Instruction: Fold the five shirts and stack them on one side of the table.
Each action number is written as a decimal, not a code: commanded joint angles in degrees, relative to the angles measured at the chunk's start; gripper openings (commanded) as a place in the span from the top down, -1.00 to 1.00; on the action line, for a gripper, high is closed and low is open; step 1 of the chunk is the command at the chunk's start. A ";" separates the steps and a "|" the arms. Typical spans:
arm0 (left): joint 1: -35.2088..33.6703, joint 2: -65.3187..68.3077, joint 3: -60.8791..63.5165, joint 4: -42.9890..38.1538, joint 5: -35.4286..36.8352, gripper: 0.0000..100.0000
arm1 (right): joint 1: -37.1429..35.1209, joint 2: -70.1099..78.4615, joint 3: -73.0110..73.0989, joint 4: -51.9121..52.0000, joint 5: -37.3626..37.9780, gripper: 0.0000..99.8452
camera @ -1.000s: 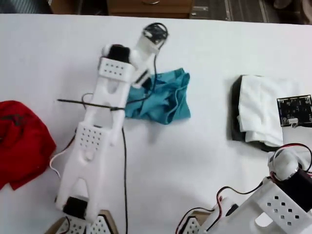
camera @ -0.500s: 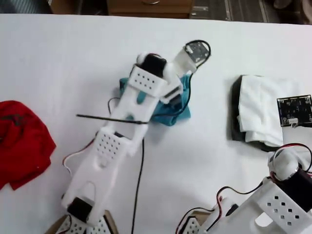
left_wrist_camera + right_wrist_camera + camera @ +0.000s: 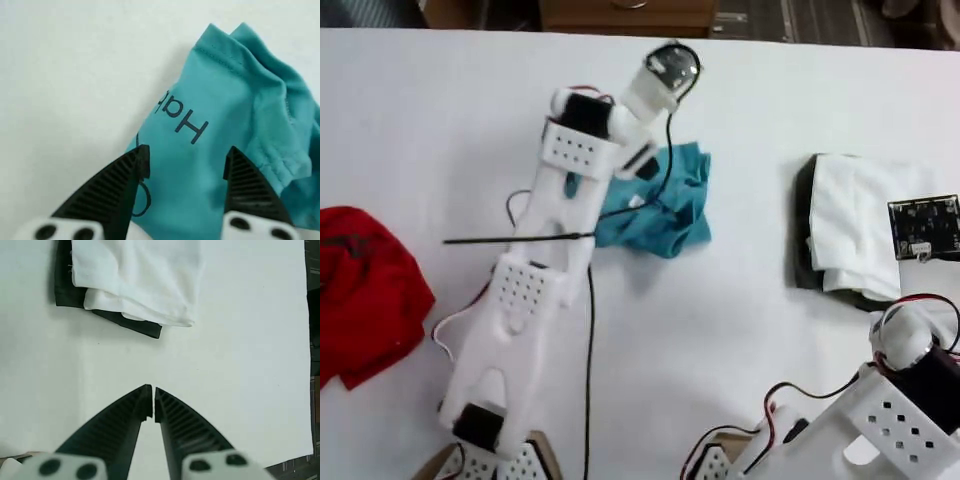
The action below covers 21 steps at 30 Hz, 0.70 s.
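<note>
Left gripper (image 3: 187, 155) is hovering over the crumpled teal shirt (image 3: 235, 90) at mid-table, jaws standing apart and gripping nothing. Right gripper (image 3: 152, 395) is sitting back from the white shirt (image 3: 135, 275), fingers together (nothing between them).

Risk: closing here is likely catching several bunched layers at once, dragging the heap rather than spreading it.

The arm is covering part of the teal shirt in the high view. The red shirt (image 3: 360, 290) is running off that view's border. The black shirt (image 3: 62, 285) is lying mostly hidden beneath the white one.
</note>
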 commanded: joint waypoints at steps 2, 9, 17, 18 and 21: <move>1.58 2.02 -0.75 -1.58 0.53 0.49 | -0.40 -1.27 -0.26 -0.92 0.00 0.96; 7.30 2.81 -3.30 4.75 0.53 0.49 | -0.40 -0.84 -0.26 -2.68 -0.35 0.96; 8.79 2.73 -4.70 6.24 0.62 0.49 | -0.40 -0.66 0.44 -4.09 -0.44 0.96; 8.88 2.73 -4.70 6.24 0.88 0.49 | -0.48 -0.66 1.14 -4.09 -0.44 0.96; 9.85 2.73 -4.70 6.24 3.25 0.49 | -3.21 1.27 3.96 -4.79 -0.44 0.96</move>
